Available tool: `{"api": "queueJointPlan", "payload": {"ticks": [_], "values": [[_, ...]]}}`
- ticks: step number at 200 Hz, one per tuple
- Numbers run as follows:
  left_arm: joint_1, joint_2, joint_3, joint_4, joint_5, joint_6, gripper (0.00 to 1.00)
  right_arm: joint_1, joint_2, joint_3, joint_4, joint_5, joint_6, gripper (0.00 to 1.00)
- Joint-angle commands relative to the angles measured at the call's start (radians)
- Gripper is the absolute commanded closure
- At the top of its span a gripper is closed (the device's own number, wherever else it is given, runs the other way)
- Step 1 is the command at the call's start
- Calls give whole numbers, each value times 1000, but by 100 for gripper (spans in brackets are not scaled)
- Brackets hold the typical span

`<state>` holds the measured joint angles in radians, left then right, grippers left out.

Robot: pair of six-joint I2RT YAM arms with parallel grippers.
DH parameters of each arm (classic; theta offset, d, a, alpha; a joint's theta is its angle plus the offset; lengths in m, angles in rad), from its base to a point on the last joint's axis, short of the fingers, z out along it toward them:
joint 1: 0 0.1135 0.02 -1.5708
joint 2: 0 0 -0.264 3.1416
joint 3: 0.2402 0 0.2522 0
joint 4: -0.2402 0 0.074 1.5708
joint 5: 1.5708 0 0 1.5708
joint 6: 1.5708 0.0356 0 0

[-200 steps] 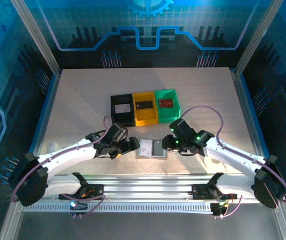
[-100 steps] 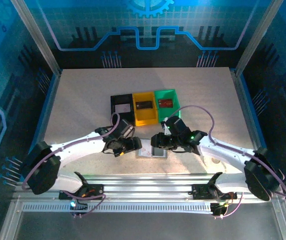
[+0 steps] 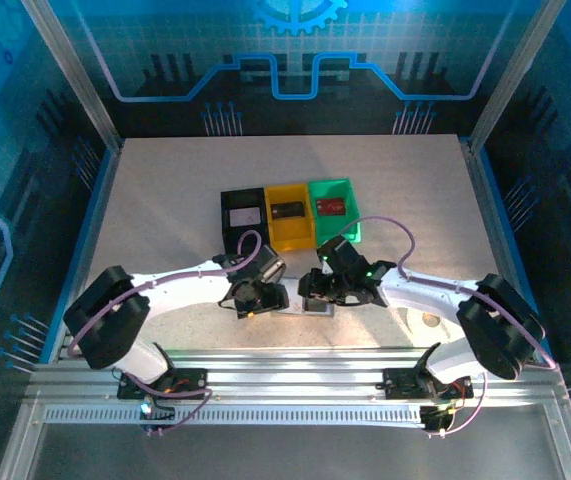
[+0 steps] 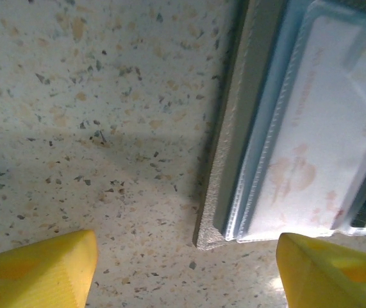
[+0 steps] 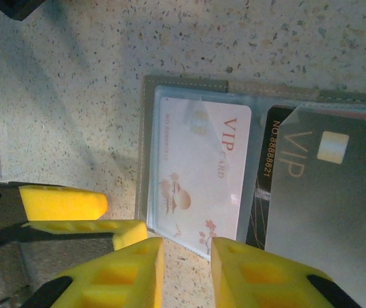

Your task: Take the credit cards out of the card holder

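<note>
Right wrist view looks straight down on the card holder [image 5: 189,85], opened flat on the speckled tabletop [image 5: 74,77] between the two arms. Its left pocket holds a pale card [image 5: 199,173] under a clear sleeve, and in the right half a grey card [image 5: 324,192] overlaps a dark card [image 5: 259,186]. The right claw [image 5: 183,249] hovers at the holder's near edge, just below the pale card. Its yellow fingers are almost together, with a slim gap and nothing between them.

The step in hand looks like getting hold of one of the cards left in the holder. To do it well, one claw should pin the cover so the holder can neither slide nor fold. The other should take only the card's exposed edge, not the sleeve, and draw it out flat along the pocket's mouth. Pinching card and sleeve together would likely drag the whole holder.

Left wrist view makes plain what the right wrist view leaves unclear: the left claw [image 4: 186,273] is wide open and grips nothing. The holder's outer corner lies just ahead of the gap between its fingers, and the thick grey cover edge stands proud of the sleeve there.

Top external view gives the layout the close views lack. Beyond the holder a black bin [image 3: 227,225], a yellow bin [image 3: 292,243] and a green bin [image 3: 355,212] stand in a row. They hold a white card [image 3: 246,216], a black card [image 3: 286,210] and a red card [image 3: 333,207].
</note>
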<state>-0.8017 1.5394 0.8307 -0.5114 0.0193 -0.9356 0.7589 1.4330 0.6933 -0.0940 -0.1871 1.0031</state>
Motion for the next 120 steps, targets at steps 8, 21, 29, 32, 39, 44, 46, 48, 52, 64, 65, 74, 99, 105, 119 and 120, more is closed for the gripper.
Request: {"api": "queueJointPlan", "payload": {"ticks": [8,21,29,32,39,44,46,48,52,64,65,74,99,105,119,120], "values": [[-11,31,8,-3,-13,5,26,11,31,4,24,17,7,74],[-14,49,9,-3,-15,7,26,11,39,4,26,21,6,74],[-15,60,10,-3,-16,7,26,11,44,5,30,21,5,74],[-16,64,10,-3,-17,7,26,12,45,5,30,22,5,74],[-16,71,11,-3,-19,7,26,12,51,5,30,23,5,74],[-17,74,11,-3,-19,7,26,11,54,7,31,22,5,74],[-17,76,11,-2,-20,7,27,11,55,6,30,23,5,74],[-17,77,11,-1,-21,7,26,11,56,6,30,23,5,74],[-17,81,10,0,-21,7,27,11,58,8,31,23,4,74],[-17,90,11,3,-24,10,29,13,67,9,33,24,3,74],[-18,91,10,3,-24,10,29,13,68,9,33,24,3,74],[-18,98,9,6,-23,11,30,13,75,8,36,25,3,74],[-23,118,-2,24,-20,7,31,13,91,9,47,24,1,74],[-25,123,-5,30,-19,6,31,13,93,8,49,26,0,73],[-32,135,-15,40,-19,1,31,14,96,10,52,29,-3,73],[-31,135,-15,41,-19,0,31,14,96,10,52,29,-3,73]]}}
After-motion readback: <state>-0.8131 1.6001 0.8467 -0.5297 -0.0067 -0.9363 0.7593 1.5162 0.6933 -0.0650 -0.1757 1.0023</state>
